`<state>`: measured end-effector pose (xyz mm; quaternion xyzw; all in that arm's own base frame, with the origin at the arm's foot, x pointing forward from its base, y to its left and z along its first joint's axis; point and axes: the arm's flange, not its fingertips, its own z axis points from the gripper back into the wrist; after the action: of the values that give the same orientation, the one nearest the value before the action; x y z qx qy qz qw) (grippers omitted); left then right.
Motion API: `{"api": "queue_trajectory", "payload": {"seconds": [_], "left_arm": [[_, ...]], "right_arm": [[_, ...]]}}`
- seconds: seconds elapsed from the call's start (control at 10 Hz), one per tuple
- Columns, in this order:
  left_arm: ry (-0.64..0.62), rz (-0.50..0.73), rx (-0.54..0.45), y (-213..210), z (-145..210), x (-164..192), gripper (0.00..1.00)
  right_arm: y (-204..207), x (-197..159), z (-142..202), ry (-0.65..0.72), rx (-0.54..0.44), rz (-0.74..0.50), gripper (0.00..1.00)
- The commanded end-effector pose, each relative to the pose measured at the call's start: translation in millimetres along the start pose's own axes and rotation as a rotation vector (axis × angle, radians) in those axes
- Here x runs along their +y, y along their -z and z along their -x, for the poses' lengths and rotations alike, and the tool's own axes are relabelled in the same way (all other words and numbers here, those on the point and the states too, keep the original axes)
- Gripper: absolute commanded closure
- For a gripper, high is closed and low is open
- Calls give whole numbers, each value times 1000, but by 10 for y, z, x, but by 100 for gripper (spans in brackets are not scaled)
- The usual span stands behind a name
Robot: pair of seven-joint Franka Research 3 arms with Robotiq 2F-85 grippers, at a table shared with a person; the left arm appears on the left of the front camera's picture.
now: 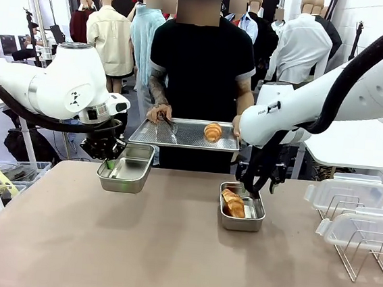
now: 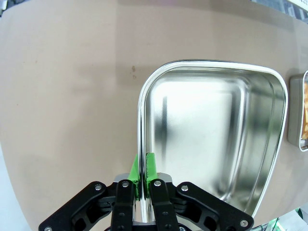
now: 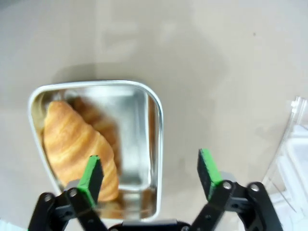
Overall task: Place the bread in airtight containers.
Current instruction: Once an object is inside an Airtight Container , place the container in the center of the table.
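Gripping 1 empty pan [image 2: 211,130] by its rim, the left gripper [image 2: 143,190] is clamped tight. 1 roll [image 3: 77,144] is laid in the other pan [image 3: 157,120], under the right gripper [image 3: 150,173], fingers spread. The 2nd roll [image 1: 213,132], on the person's tray [image 1: 179,135], is likely wanted next.

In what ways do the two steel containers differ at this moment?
The left container is empty; the right container holds a croissant. The left gripper clamps the left container's rim between its fingers; the right gripper hangs open over the right container. Both are rectangular steel pans with rounded corners, and neither has a lid on.
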<state>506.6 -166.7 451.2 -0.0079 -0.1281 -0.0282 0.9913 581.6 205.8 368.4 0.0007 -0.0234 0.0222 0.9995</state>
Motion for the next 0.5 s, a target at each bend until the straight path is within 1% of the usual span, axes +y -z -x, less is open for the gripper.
{"api": "queue_trajectory", "payload": {"seconds": [0.0,0.1,0.3,0.4], "left_arm": [[4,1,-7,-34,-10,14,100],[4,1,-7,-34,-10,14,100],[4,1,-7,-34,-10,14,100],[4,1,-7,-34,-10,14,100]], "right_arm": [[-224,-32,275,-11,-28,78,0],[-369,-84,406,-11,-45,115,0],[-689,-206,805,-68,-76,156,0],[-849,-287,948,-91,-97,130,0]]}}
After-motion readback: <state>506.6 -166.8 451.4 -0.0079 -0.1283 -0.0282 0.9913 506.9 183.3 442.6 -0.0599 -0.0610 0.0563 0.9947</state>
